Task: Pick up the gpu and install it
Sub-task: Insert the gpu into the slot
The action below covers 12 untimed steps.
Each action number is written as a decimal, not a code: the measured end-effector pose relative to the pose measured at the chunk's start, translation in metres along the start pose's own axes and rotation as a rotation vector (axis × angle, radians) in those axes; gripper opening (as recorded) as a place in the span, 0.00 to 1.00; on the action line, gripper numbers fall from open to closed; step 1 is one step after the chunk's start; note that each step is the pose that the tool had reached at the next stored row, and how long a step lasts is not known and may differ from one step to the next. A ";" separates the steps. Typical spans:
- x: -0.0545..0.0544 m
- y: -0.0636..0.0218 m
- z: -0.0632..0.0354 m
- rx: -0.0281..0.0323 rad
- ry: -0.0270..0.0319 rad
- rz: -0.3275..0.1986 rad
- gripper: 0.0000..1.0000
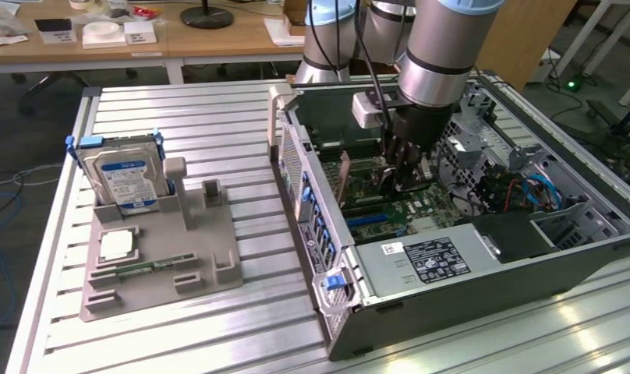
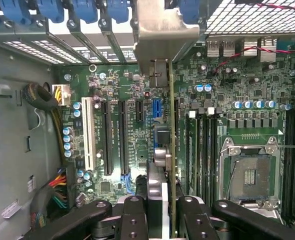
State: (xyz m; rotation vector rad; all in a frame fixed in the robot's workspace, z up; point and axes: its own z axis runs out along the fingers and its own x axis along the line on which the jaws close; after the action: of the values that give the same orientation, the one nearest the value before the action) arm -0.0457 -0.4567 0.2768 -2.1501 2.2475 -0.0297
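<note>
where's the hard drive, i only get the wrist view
Observer: Outside the case, standing upright in the grey holder at the exterior view's left; hard drive.
Operator: is the memory stick there too
Observer: Yes, the memory stick lies flat on that holder, nearer the camera than the drive.
Operator: what's the case sitting on
Observer: It lies open on its side on a slatted metal table.
</note>
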 end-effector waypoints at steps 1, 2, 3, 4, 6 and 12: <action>0.000 0.0000 0.0000 0.0000 0.0000 0.000 0.28; 0.000 0.0003 0.0003 0.0000 -0.0001 0.000 0.28; 0.000 0.0007 0.0010 0.0001 -0.0005 0.000 0.28; 0.000 0.0008 0.0019 0.0001 -0.0002 0.000 0.28; 0.000 0.0010 0.0053 0.0000 0.0000 0.000 0.28; 0.000 0.0065 0.0160 0.0000 0.0001 0.000 0.28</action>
State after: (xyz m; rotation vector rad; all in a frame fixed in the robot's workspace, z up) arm -0.0516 -0.4568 0.2606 -2.1502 2.2476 -0.0298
